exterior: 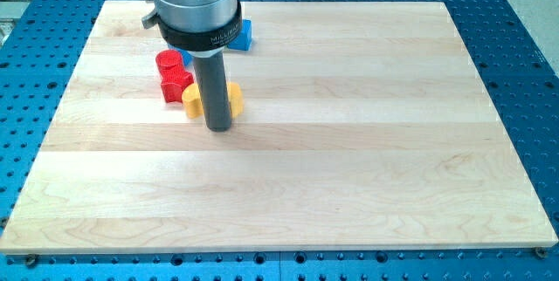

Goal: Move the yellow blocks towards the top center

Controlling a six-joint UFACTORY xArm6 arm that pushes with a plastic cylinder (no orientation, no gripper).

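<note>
Red blocks (172, 75) beside yellow blocks (192, 102), my tip (218, 128)

Pale wooden board (349, 141) lies on blue perforated metal table (524, 54); table shows on all four sides of it.

All blocks sit in the board's upper-left part. Yellow block (191, 100) lies just left of my tip (218, 128); second yellow block (236, 98) lies just right of the rod, partly hidden behind it. Yellow blocks' shapes cannot be made out.

Red cylinder block (169, 59) lies toward the view's top-left of the yellow pair, touching red star-like block (175, 83) below it. That lower one touches the left yellow block.

Blue block (242, 35) lies nearest the top edge, right of the rod, partly hidden by the arm housing (194, 6).
</note>
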